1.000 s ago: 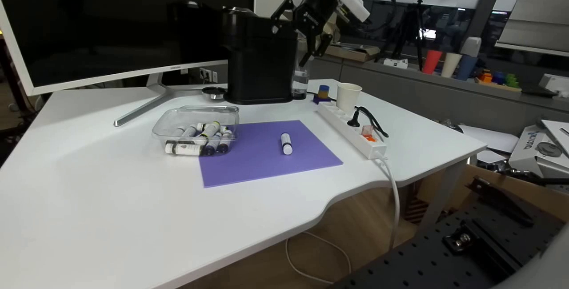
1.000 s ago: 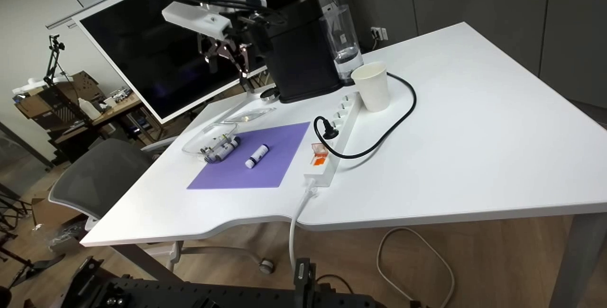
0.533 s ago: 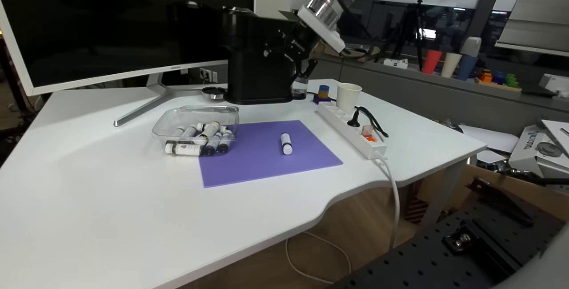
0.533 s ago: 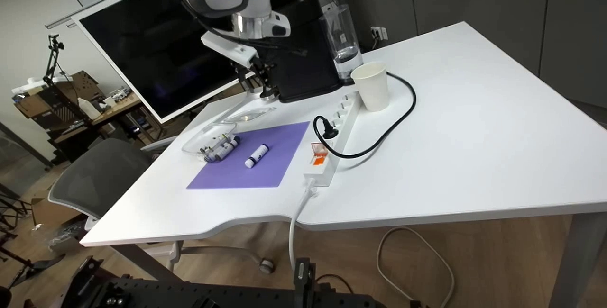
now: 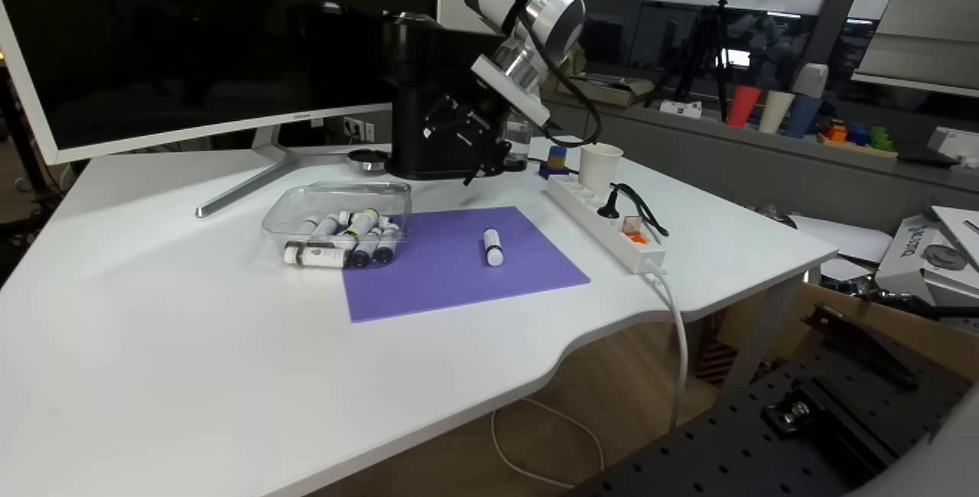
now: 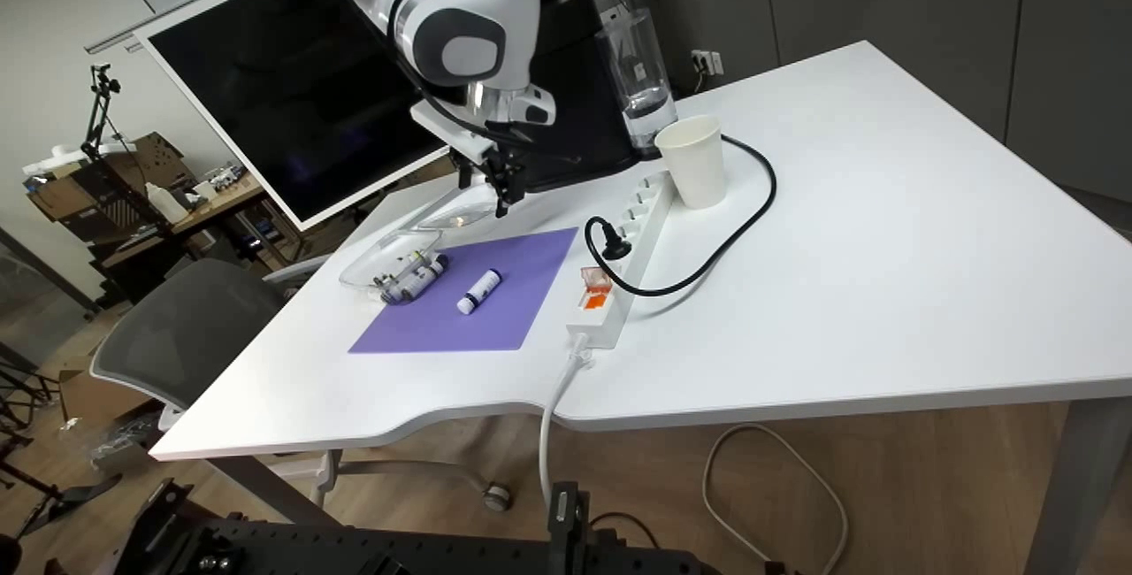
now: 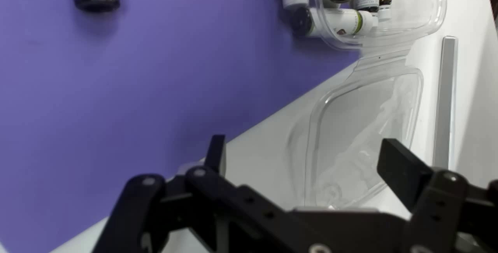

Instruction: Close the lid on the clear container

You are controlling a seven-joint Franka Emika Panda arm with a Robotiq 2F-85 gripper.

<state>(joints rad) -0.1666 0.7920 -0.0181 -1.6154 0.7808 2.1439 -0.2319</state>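
Observation:
The clear container [image 5: 284, 216] stands partly on the purple mat, with several small white bottles in it. It also shows in an exterior view [image 6: 361, 269] and the wrist view [image 7: 414, 6]. Its transparent lid [image 7: 358, 128] is folded open, joined to the tub by a clear strip and lying out on the white table. The lid also shows in an exterior view [image 6: 458, 218]; in an exterior view [image 5: 359, 187] it is mostly behind the tub. My gripper [image 7: 303, 148] is open and empty above the lid, fingers wide apart. It shows in both exterior views [image 5: 450, 154] [image 6: 484, 195].
A loose white bottle [image 5: 492, 246] lies on the purple mat [image 5: 459, 283]. The black box [image 5: 451, 107] stands behind the gripper. The monitor foot [image 7: 445, 101] lies beside the lid. A power strip [image 5: 604, 222] and paper cup [image 5: 599, 167] stand on the mat's other side.
My gripper has come down from high beside the black box to low over the table near the lid. The tub, lid and bottles have not moved.

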